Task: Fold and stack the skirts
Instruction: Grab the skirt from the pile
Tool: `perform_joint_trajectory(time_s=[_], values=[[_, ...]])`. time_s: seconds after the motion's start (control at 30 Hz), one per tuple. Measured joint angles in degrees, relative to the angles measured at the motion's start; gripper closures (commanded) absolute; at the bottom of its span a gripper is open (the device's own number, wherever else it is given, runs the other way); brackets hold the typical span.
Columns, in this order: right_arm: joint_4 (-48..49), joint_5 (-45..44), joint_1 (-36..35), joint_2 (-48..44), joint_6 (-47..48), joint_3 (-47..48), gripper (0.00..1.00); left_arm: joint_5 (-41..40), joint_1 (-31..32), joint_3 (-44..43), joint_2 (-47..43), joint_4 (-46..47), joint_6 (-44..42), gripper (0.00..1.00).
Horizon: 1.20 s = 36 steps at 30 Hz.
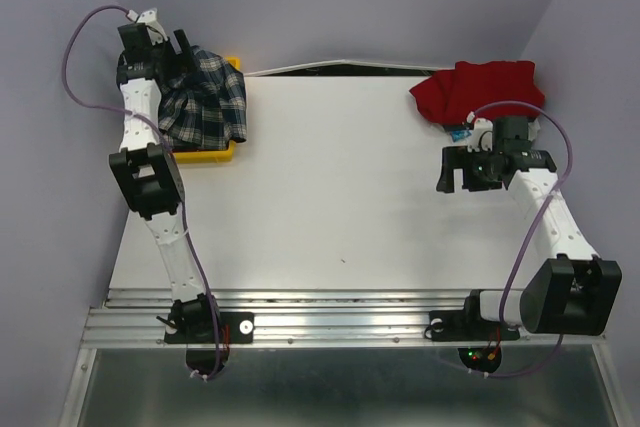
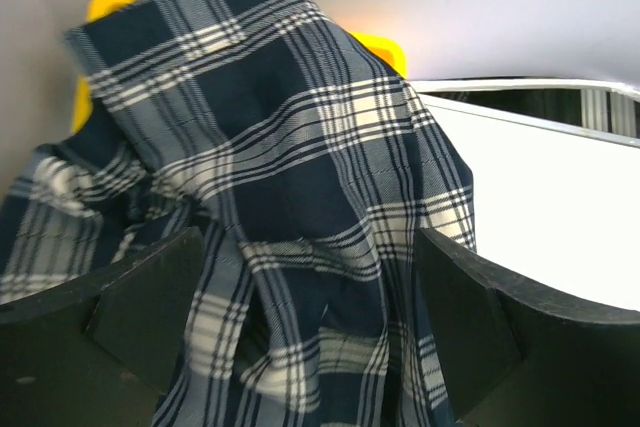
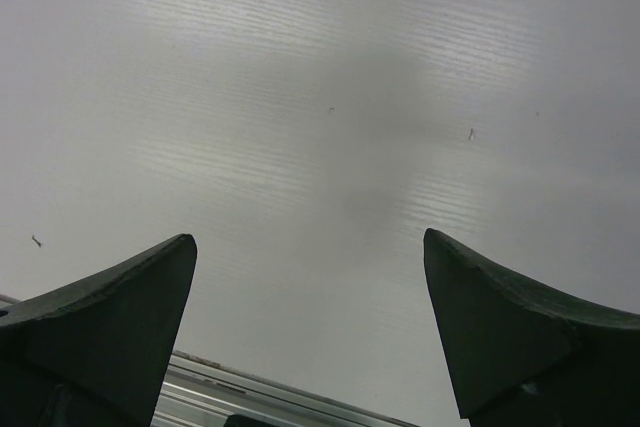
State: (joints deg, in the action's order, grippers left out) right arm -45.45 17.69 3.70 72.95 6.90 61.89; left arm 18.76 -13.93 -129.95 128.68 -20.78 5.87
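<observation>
Yellow bin [image 1: 214, 156]: sits at the far left corner of the white surface [image 1: 340, 197]. Only its rim shows around the cloth.
Bin contents: the plaid skirt [image 1: 205, 102], navy and white, is heaped in it and spills over the rim on the side toward the surface's middle.
Red skirt [image 1: 478, 89]: lies in a loose, unfolded heap at the far right corner of the surface, outside any container and well apart from the bin.
Left arm: reaches from its base at the near edge along the left side to the far corner, with the wrist over the bin.
Left tool [image 2: 308, 242]: released, with the fingers [image 2: 150, 317] spread wide. The plaid skirt [image 2: 290, 167] lies beyond them and is not pinched.
Right arm: rises from its base at the near right and bends toward the far side. The wrist is near the red heap.
Right tool [image 3: 310, 247]: released and holding nothing. Its fingers [image 3: 110, 317] are wide apart over bare surface [image 3: 320, 97].
</observation>
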Motion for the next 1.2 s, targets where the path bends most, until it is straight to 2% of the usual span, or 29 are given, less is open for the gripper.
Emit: perform_joint_trajectory(time_s=[0.27,0.33,0.43,0.47,0.53,0.6,0.63,0.8,0.93,1.07,1.2], values=[[-0.1,-0.5,0.0,3.2,0.3,0.0,0.0,1.5,0.6,-0.5,7.7,3.5,2.1,0.01],[-0.1,-0.8,0.0,3.7,0.3,0.0,0.0,1.3,0.9,-0.5,9.3,3.9,1.8,0.04],[-0.2,-1.1,0.0,3.9,0.4,0.0,0.0,0.5,1.6,-0.5,10.6,3.9,0.7,0.22],[-0.2,-1.3,0.0,4.0,0.4,0.0,0.0,0.2,1.9,-0.5,10.8,4.0,0.4,0.38],[-0.2,-1.4,0.0,4.0,0.4,0.0,0.0,-0.3,2.4,-0.5,10.9,4.4,-0.1,0.53],[-0.2,-1.5,0.0,4.0,0.4,0.0,0.0,-0.9,3.0,-0.5,10.9,5.4,-0.7,0.9],[-0.3,-1.5,0.0,4.0,0.4,0.0,0.0,-1.1,3.1,-0.5,10.9,5.9,-1.0,1.0],[-0.5,-1.7,0.0,4.0,0.4,0.0,0.0,-0.8,3.4,-0.5,10.4,7.3,-1.5,1.0],[-0.6,-1.6,0.0,3.9,0.4,0.0,0.0,2.7,3.3,-0.5,7.2,6.9,-3.0,1.0],[-0.7,-0.9,0.0,3.5,0.3,0.0,0.0,8.5,3.2,1.4,-2.7,6.4,-6.7,1.0],[-1.4,-0.1,0.1,3.5,0.3,1.5,0.0,12.9,5.4,7.5,-20.4,6.4,-12.8,1.0]])
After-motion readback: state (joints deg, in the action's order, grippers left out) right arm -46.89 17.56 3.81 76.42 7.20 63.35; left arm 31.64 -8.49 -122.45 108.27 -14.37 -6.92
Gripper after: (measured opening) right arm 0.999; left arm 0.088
